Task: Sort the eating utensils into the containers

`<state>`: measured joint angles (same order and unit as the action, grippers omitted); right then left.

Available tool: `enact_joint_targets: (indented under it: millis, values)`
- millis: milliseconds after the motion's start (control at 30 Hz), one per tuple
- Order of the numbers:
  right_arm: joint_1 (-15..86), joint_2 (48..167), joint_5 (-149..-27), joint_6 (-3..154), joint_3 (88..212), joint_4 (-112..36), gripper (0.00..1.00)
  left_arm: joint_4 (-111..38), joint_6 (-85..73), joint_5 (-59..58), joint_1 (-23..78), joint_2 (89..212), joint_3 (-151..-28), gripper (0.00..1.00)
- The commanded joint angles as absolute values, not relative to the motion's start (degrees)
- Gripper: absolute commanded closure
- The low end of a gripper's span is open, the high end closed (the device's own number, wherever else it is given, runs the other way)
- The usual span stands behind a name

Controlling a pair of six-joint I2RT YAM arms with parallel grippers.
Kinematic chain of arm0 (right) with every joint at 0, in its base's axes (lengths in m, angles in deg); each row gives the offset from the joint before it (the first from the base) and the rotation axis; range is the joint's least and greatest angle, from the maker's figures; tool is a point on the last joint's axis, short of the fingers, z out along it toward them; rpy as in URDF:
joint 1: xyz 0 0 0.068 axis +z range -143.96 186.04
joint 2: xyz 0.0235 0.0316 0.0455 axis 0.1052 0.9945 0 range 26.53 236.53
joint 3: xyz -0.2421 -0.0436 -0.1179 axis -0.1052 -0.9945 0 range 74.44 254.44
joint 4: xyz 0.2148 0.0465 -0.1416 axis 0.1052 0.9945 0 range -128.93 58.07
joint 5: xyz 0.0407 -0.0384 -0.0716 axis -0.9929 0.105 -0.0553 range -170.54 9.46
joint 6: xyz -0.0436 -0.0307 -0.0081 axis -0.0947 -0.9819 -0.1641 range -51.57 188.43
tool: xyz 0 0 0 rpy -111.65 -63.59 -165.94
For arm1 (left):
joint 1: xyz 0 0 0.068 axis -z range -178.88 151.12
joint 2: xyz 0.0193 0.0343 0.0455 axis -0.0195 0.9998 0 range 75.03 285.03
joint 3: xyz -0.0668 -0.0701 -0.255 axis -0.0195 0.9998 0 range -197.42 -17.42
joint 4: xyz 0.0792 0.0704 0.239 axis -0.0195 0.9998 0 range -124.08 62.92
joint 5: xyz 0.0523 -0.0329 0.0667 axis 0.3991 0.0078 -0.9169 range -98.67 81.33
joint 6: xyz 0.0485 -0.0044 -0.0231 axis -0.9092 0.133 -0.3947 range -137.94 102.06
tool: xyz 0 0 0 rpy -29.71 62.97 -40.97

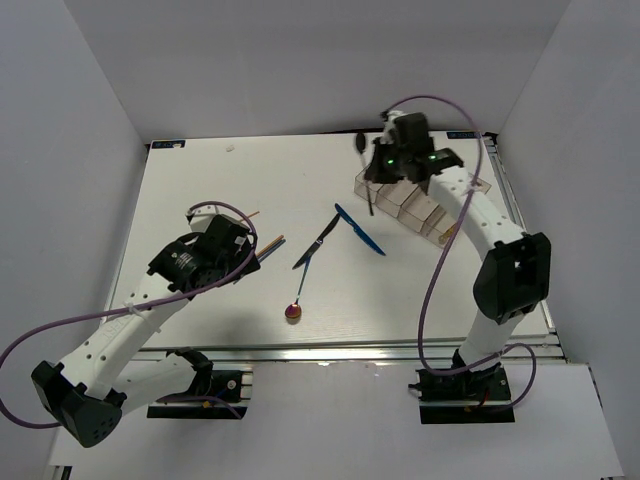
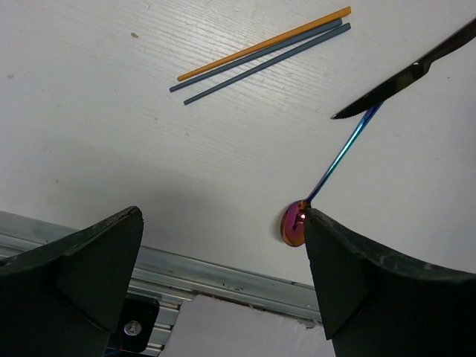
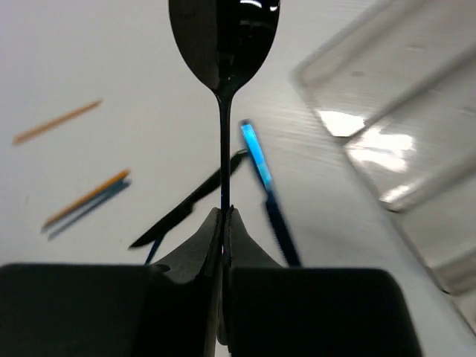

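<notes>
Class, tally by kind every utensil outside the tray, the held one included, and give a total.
Spoons: 2 (dark spoon in the right gripper, purple spoon)
Knives: 2 (black knife, blue knife)
Chopsticks: 4 (bundled orange chopstick, two grey-blue chopsticks, lone orange chopstick)
Total: 8

No writing, brand, number or sign can be read in any of the three views. A small dark strip (image 1: pixel 166 143) lies at the far left corner of the bench (image 1: pixel 230 190) and a second strip (image 1: pixel 462 133) at the far right corner. Any print on them is too small to make out.
</notes>
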<state>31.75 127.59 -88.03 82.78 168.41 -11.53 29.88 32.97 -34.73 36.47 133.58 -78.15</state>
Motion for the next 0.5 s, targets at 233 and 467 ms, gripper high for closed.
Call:
enact_joint_targets:
  millis: [233,467]
  values:
    - [12.81,136.12,-76.59,105.96,173.83,-7.11,1.0,29.72,32.86,-34.6,36.45,133.92,-79.21,0.02]
    - [9.91,141.4,-74.13,108.69,175.78,-6.14,1.0,30.34,33.03,-35.13,36.45,134.27,-79.47,0.02]
